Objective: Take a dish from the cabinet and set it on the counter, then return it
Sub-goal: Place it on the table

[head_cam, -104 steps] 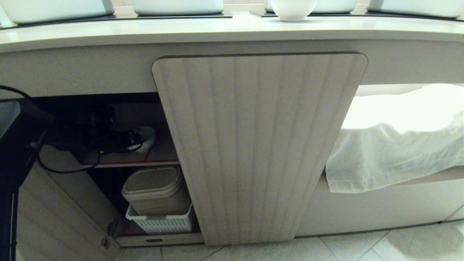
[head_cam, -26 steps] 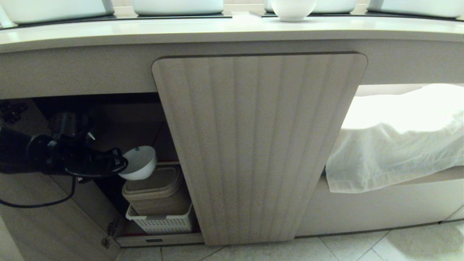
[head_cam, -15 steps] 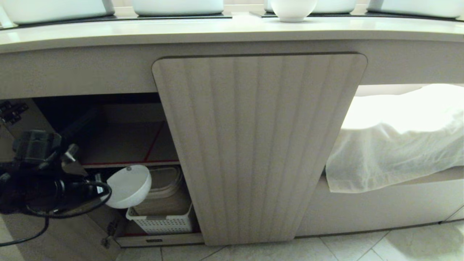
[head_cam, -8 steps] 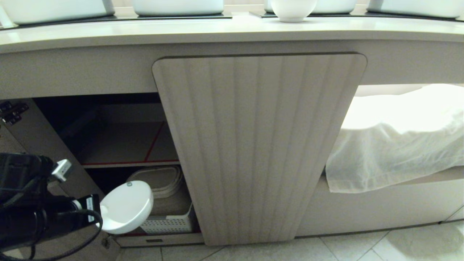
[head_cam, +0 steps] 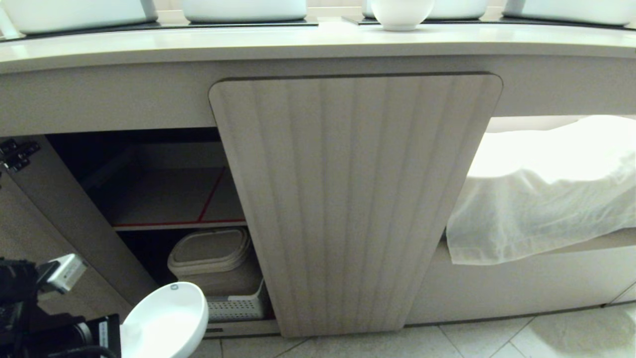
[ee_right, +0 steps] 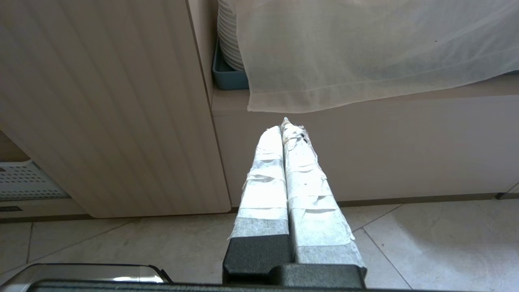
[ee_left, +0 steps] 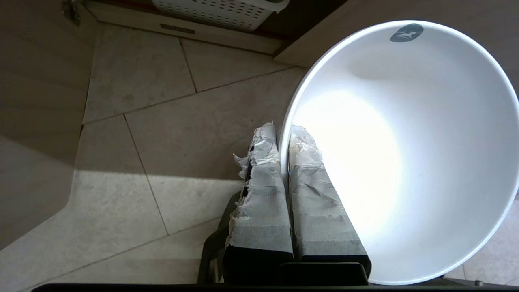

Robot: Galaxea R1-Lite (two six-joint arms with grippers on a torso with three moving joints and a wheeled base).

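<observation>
Your left pincer is clamped on the rim of the dish, one taped finger inside and one outside, low over the tiled floor just in front of the open cabinet. The dish is out, so you are on the carry. It hangs tilted, so the next move calls for a lift past the desk's rounded lip, levelling as you go, with a firm hold on that thin edge.

Your right pincer sits idle with its fingers pressed together on nothing, facing the ribbed middle door and a white cloth.

Behind the dish, a lidded tub stands in a white basket under the red-lined shelf.

Farther up, the desk carries another white bowl and larger white vessels, probably basins, cut off by the frame.
</observation>
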